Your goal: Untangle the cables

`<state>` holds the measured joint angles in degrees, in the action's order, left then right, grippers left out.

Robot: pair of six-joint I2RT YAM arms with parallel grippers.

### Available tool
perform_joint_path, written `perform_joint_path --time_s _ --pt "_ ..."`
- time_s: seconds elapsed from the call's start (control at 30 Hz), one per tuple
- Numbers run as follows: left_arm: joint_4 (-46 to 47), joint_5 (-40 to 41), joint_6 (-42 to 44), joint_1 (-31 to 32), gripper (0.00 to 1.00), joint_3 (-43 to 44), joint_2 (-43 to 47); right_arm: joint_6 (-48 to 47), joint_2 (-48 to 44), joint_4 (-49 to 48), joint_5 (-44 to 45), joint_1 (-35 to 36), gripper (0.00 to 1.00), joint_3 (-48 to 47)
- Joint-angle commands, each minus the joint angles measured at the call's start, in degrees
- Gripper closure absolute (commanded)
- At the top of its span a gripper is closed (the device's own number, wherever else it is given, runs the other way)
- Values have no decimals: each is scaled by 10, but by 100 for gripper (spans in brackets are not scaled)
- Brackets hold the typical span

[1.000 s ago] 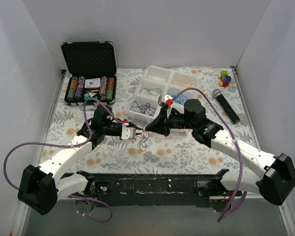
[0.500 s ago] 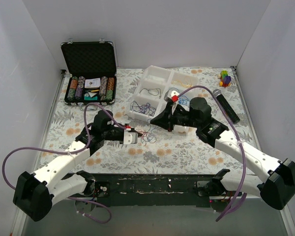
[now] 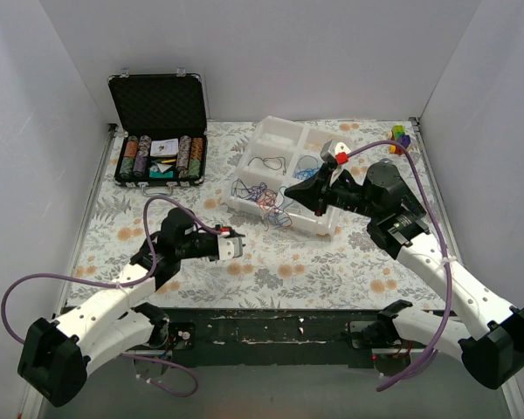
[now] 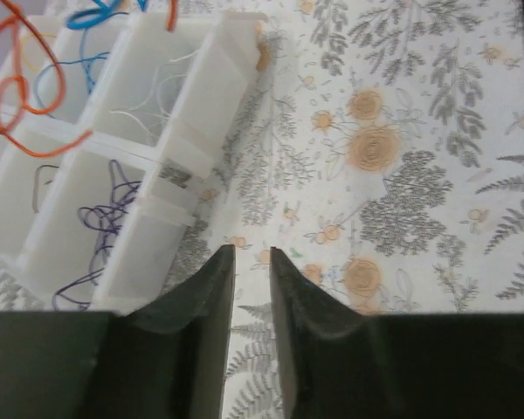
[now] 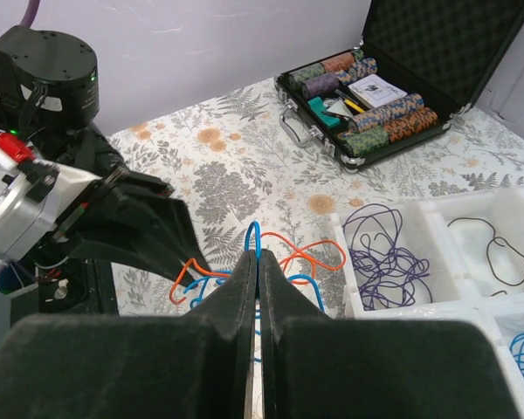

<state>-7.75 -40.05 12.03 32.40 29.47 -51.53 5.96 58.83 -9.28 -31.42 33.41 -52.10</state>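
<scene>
Your right gripper (image 3: 290, 192) is clamped on the cables (image 3: 278, 214), which dangle at the front-left corner of the tray (image 3: 307, 225). Your left gripper (image 3: 237, 245), slightly open and empty, sits left of the tray, with the tangle ahead of its tips.

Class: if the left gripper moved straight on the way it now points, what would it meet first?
Likely only the flowered tablecloth. The left gripper aims past the white tray, whose corner lies just left of its line in the wrist view, though depth is unclear.
</scene>
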Motion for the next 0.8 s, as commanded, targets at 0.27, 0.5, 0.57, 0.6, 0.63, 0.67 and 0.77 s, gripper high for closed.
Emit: perform_joint_path --time_s 0.27,0.5,0.57,0.6,0.63,0.67,0.77 --pt "200 47 -50 -1 4 -31 5 38 -1 -51 -77 -1 99 -23" --pt "198 -63 -85 0 2 15 -25 73 1 -84 -109 -1 99 -10" --pt "200 -79 -88 3 2 28 -32 86 1 -101 -119 -1 99 -2" --pt "210 -76 -91 7 2 30 -37 92 3 -108 -121 -1 99 1" --pt "230 -67 -103 13 2 31 -42 96 4 -110 -123 -1 99 2" --pt "252 -57 -116 14 2 31 -47 100 7 -115 -126 -1 99 2" --pt "288 -46 -142 17 2 37 -64 110 10 -127 -136 -1 99 7"
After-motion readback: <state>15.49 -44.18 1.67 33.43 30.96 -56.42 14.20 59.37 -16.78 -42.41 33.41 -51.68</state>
